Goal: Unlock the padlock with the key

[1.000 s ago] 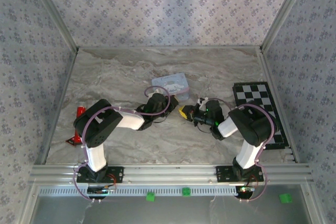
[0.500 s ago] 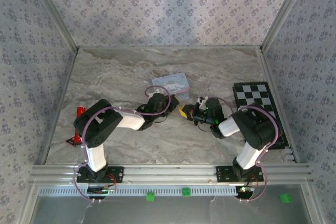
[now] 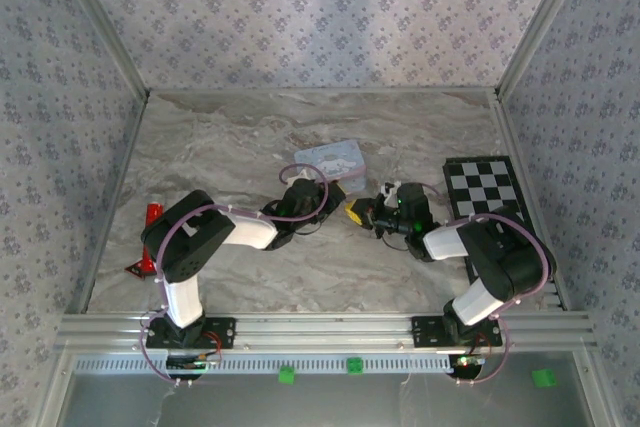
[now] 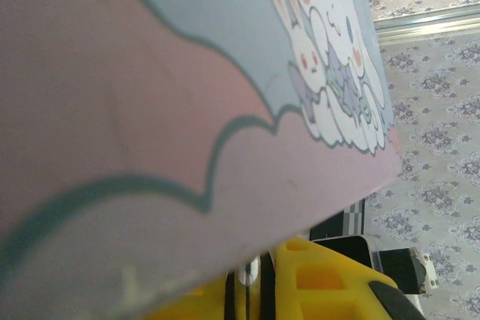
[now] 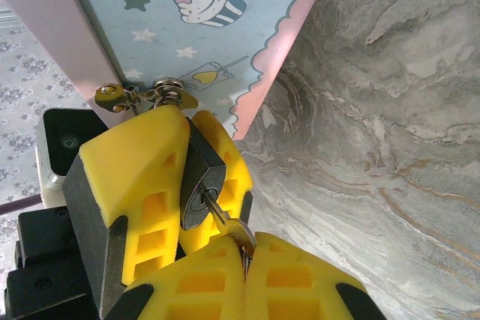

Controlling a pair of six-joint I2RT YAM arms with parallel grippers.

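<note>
The small black padlock (image 5: 199,177) is clamped between the yellow fingers (image 5: 135,177) of my left gripper (image 3: 336,195), which is shut on it. Its silvery loop (image 5: 168,85) points toward the pale-blue cartoon tin (image 5: 187,28) and carries a brass tag. The key (image 5: 225,219) sits in the keyhole, its head pinched by my right gripper (image 5: 246,251), which is shut on it. In the top view my right gripper (image 3: 358,211) meets the left one just in front of the tin (image 3: 330,157). The tin (image 4: 187,95) looms close in the left wrist view, with my left gripper (image 4: 255,290) below it.
A folded chessboard (image 3: 492,197) lies at the right of the marble table (image 3: 240,137). A red stick (image 3: 152,215) stands near the left wall. Patterned walls close in the sides and back.
My right arm's elbow has swung outward to the right while its gripper stays at the padlock. Both grippers have edged slightly to the right, and the tin with them.
</note>
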